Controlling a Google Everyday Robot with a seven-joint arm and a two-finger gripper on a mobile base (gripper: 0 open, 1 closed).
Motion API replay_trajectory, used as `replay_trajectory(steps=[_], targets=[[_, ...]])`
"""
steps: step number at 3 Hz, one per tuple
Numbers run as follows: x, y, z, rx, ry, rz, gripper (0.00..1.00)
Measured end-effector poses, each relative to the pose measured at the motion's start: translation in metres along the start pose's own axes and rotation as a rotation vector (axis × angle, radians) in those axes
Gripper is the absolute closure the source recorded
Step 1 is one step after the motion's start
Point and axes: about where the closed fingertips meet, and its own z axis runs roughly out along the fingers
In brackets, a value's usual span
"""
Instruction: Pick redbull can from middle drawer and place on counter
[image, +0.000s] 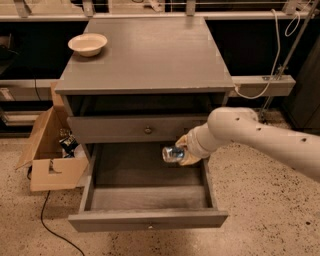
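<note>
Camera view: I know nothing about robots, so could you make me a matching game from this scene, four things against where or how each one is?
Things:
1. redbull can
2. bowl
3. cardboard box
4. middle drawer

Places or states:
A. on the floor
B. pulled open
C. on the counter, near a back corner
D. held in the jaws of the gripper, above the drawer's tray

Pairs: 1-D, 2-C, 3-A, 4-B.
</note>
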Motion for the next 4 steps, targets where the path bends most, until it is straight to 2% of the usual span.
replay_trajectory(steps=[1,2,3,4], targets=[[-0.054,-0.043,-0.07,0.086,0.067,-0.141,1.0],[-0.093,-0.085,-0.145,0.176,0.096,-0.237,1.0],[-0.093,-0.085,-0.145,0.176,0.096,-0.237,1.0],[-0.105,-0.104,-0.163,0.223,0.048,-0.261,1.0]])
